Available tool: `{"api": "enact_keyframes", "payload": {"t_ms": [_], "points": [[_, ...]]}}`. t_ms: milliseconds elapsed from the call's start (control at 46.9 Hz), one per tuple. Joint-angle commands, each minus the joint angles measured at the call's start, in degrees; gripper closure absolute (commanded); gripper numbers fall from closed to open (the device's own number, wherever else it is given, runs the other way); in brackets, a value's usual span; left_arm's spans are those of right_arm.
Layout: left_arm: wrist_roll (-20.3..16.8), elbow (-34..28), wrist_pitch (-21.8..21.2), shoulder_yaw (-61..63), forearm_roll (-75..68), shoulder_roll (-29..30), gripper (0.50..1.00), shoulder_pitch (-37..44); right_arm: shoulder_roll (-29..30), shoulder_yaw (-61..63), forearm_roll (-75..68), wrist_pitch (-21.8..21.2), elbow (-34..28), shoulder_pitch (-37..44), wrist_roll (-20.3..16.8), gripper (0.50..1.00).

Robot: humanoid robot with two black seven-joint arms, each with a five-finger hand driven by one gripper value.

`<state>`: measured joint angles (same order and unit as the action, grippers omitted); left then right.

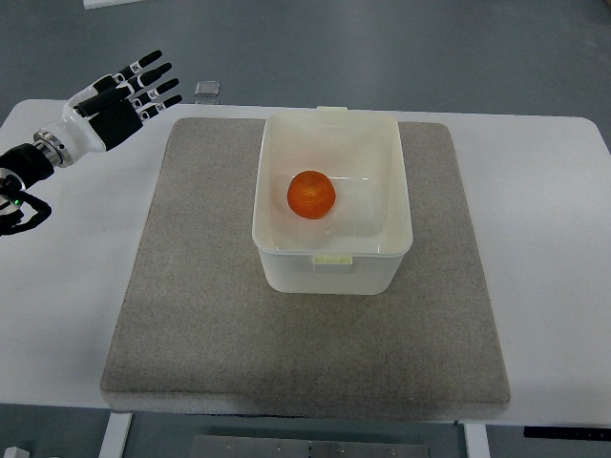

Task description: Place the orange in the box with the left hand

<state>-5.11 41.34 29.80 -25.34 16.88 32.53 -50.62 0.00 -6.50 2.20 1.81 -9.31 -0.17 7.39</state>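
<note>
- Orange (311, 195) sat inside the white box (272, 258), centred on the grey mat (191, 315); nothing covered it
- Left hand (119, 100) hovered at ten o'clock, fingers spread, empty; small clear object (207, 91) lay beside it

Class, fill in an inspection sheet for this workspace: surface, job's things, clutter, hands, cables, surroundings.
Surface: white table with a grey mat on it.
Job's things: orange lies inside the white box, which stands on the mat.
Clutter: nothing seen on the table.
Hands: left hand open, fingers spread, above the table's far left corner, holding nothing; right hand not in view.
Cables: nothing seen.
Surroundings: grey floor; a small pale square thing lies beyond the table's far edge.
</note>
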Motion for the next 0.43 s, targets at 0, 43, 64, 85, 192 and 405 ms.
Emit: {"api": "enact_keyframes", "payload": {"t_ms": [0,43,64,85,192,405], "points": [[-0.07,-0.04,0.00,-0.06,0.00,-0.01,0.506,0.00,0.00,-0.09,0.08,0.13,0.08,-0.01,0.17,0.568],[-0.07,-0.04,0.09,-0.06,0.00,-0.01,0.506,0.09,0.00,-0.27,0.26,0.13,0.08,-0.01,0.34,0.568],[0.01,-0.04,0.09,-0.06,0.00,0.08,0.506,0.09,0.00,-0.44,0.34,0.22,0.08,-0.01,0.34,0.568],[-0.07,-0.04,0.09,-0.06,0.00,-0.01,0.506,0.09,0.00,-0.44,0.34,0.13,0.08,-0.01,0.34,0.568],[-0.07,-0.04,0.09,-0.15,0.00,-0.01,0.506,0.00,0.00,-0.53,0.43,0.22,0.08,-0.01,0.34,0.568],[-0.07,-0.04,0.09,-0.06,-0.09,-0.01,0.506,0.00,0.00,-0.70,0.78,0.22,-0.36,-0.09,0.34,0.568]]}}
